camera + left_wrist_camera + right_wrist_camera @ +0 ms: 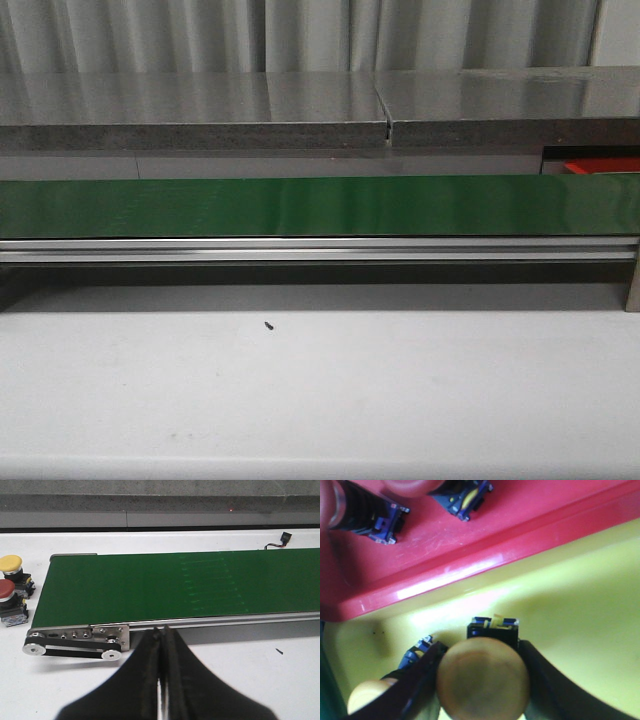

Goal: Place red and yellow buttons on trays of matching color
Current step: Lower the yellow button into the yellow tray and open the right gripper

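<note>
Right hand (482,680), seen at the bottom centre of the right wrist picture, has its two dark fingers pinched around a round yellow-capped push button (483,677) with a black block body, held over the floor of the glossy yellow plastic tray (580,595). A second yellow-capped button (367,694) lies at the lower left of that frame in the same tray, and across the upper part runs the glossy red plastic tray (470,540), holding two dark-bodied buttons (372,515) near the top left. In the left wrist picture the left hand (160,680) fills the bottom centre with its black fingers pressed together on nothing, above the white tabletop (250,675) and just in front of the long green conveyor belt (175,585). At the left edge of that frame a yellow mushroom-capped button (11,563) and a red mushroom-capped button (6,591) wait on the tabletop beside the belt's end. These buttons look small, light and rigid, with a smooth domed cap likely to slip; gripping across the cap's rim or the square body seems safest. Only the right wrist picture shows the trays' contents; the front picture gives just the belt, the bare tabletop and a red sliver at the far right edge, with neither hand visible.
</note>
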